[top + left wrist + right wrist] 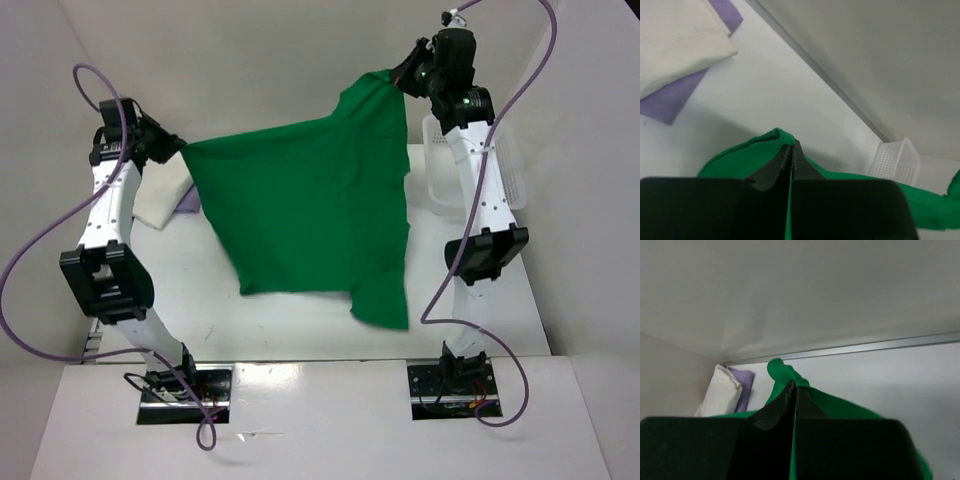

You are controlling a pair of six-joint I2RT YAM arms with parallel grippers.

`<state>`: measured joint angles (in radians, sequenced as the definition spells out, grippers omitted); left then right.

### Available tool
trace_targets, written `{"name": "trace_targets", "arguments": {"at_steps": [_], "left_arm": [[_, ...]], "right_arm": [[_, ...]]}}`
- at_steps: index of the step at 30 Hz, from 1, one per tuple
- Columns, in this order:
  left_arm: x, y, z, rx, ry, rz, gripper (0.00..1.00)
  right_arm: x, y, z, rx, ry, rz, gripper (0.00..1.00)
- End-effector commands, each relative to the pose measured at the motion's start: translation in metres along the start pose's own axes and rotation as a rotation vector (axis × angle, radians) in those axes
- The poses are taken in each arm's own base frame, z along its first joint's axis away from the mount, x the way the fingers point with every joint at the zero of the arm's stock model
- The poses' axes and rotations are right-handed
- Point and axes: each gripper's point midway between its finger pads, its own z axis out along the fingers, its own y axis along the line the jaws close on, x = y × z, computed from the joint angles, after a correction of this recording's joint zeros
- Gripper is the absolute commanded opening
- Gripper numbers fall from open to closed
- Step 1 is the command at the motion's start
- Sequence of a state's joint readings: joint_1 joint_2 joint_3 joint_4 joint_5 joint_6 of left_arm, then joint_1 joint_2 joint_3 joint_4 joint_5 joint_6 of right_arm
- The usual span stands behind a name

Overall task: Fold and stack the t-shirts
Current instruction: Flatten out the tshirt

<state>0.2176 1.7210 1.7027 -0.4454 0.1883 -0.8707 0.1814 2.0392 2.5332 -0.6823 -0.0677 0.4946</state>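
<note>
The green shirt [310, 215] between my two hands is bright green all over, plain, with no print or stripe. My left gripper [178, 148] and right gripper [402, 78] are black at the fingers. The arms [105, 215] behind them are white with black joints, and the cables [40, 240] trailing from them are purple. Just below my left gripper, the cream shirt [680, 40] is plain off-white and lies on the lavender shirt [675, 97], a flat pale purple. Below my right gripper, the basket [895, 160] is white with a fine mesh pattern. The table [300, 325] is white and the walls [270, 60] are pale grey.
</note>
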Motion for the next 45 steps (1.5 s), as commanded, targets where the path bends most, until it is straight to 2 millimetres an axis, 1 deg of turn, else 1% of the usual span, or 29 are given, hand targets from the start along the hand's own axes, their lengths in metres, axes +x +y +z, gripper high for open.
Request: {"name": "trace_targets", "arguments": {"at_steps": [1,3,4,6,8,9,14,15,16,17,18,19,20,21,22,23,24,25,26,27,28,29,31,32,36,39,41,43,45], "left_arm": [[-0.066,-0.077,-0.035,0.200,-0.186,0.045,0.00],[-0.076,-0.098,-0.051,0.256,-0.208,0.053,0.00],[-0.080,-0.102,-0.053,0.261,-0.214,0.055,0.00],[-0.099,-0.123,-0.080,0.303,-0.268,0.068,0.00],[-0.109,-0.128,-0.089,0.310,-0.290,0.079,0.00],[-0.116,-0.139,-0.102,0.337,-0.321,0.103,0.00],[-0.109,-0.125,-0.091,0.298,-0.301,0.099,0.00],[-0.105,-0.120,-0.088,0.288,-0.292,0.095,0.00],[-0.089,-0.099,-0.071,0.242,-0.246,0.079,0.00],[-0.087,-0.097,-0.080,0.246,-0.265,0.091,0.00],[-0.079,-0.088,-0.077,0.230,-0.252,0.096,0.00],[-0.070,-0.076,-0.075,0.209,-0.243,0.090,0.00],[-0.050,-0.050,-0.070,0.165,-0.221,0.086,0.00],[-0.038,-0.035,-0.068,0.136,-0.207,0.078,0.00],[-0.030,-0.027,-0.076,0.125,-0.213,0.086,0.00],[-0.015,-0.007,-0.070,0.084,-0.185,0.075,0.00],[0.020,0.033,-0.055,0.004,-0.104,0.060,0.00],[0.032,0.049,-0.055,-0.025,-0.093,0.054,0.00],[0.049,0.067,-0.051,-0.059,-0.057,0.044,0.00],[0.064,0.083,-0.048,-0.089,-0.026,0.035,0.00],[0.087,0.114,-0.047,-0.152,0.017,0.026,0.00],[0.101,0.128,-0.049,-0.182,0.051,0.030,0.00],[0.119,0.146,-0.056,-0.222,0.085,0.044,0.00],[0.135,0.160,-0.059,-0.254,0.121,0.035,0.00],[0.174,0.191,-0.070,-0.311,0.243,-0.005,0.00],[0.185,0.202,-0.080,-0.320,0.287,-0.024,0.00],[0.194,0.211,-0.087,-0.356,0.323,-0.036,0.00],[0.200,0.204,-0.094,-0.321,0.359,-0.036,0.00],[0.198,0.198,-0.099,-0.312,0.362,-0.037,0.00]], "right_arm": [[-0.104,0.077,-0.078,-0.273,-0.270,0.016,0.00],[-0.126,0.076,-0.090,-0.286,-0.337,0.023,0.00],[-0.139,0.083,-0.107,-0.321,-0.368,0.021,0.00],[-0.151,0.086,-0.123,-0.339,-0.403,0.008,0.00],[-0.157,0.091,-0.136,-0.350,-0.421,0.004,0.00],[-0.158,0.083,-0.134,-0.324,-0.424,-0.001,0.00],[-0.130,0.064,-0.123,-0.252,-0.326,-0.021,0.00],[-0.103,0.047,-0.106,-0.214,-0.238,-0.020,0.00],[-0.095,0.043,-0.104,-0.213,-0.221,-0.038,0.00],[-0.096,0.051,-0.130,-0.238,-0.239,-0.055,0.00],[-0.051,0.024,-0.108,-0.187,-0.131,-0.031,0.00],[-0.041,0.018,-0.112,-0.185,-0.132,-0.051,0.00],[-0.039,0.021,-0.138,-0.195,-0.151,-0.065,0.00],[0.016,-0.008,-0.123,-0.152,-0.028,-0.047,0.00],[0.038,-0.018,-0.127,-0.144,0.013,-0.048,0.00],[0.084,-0.041,-0.133,-0.111,0.093,-0.027,0.00],[0.109,-0.054,-0.136,-0.087,0.138,-0.015,0.00],[0.134,-0.066,-0.140,-0.070,0.188,-0.002,0.00],[0.187,-0.093,-0.144,-0.015,0.303,0.046,0.00],[0.204,-0.098,-0.155,-0.010,0.338,0.057,0.00],[0.224,-0.105,-0.162,0.008,0.381,0.089,0.00],[0.259,-0.119,-0.172,0.048,0.462,0.151,0.00],[0.284,-0.127,-0.186,0.083,0.523,0.212,0.00],[0.309,-0.136,-0.197,0.127,0.597,0.270,0.00],[0.345,-0.136,-0.224,0.169,0.738,0.395,0.00],[0.352,-0.135,-0.248,0.219,0.788,0.438,0.00],[0.344,-0.127,-0.265,0.208,0.767,0.440,0.00],[0.351,-0.125,-0.288,0.241,0.792,0.463,0.00],[0.349,-0.123,-0.293,0.241,0.783,0.473,0.00]]}}
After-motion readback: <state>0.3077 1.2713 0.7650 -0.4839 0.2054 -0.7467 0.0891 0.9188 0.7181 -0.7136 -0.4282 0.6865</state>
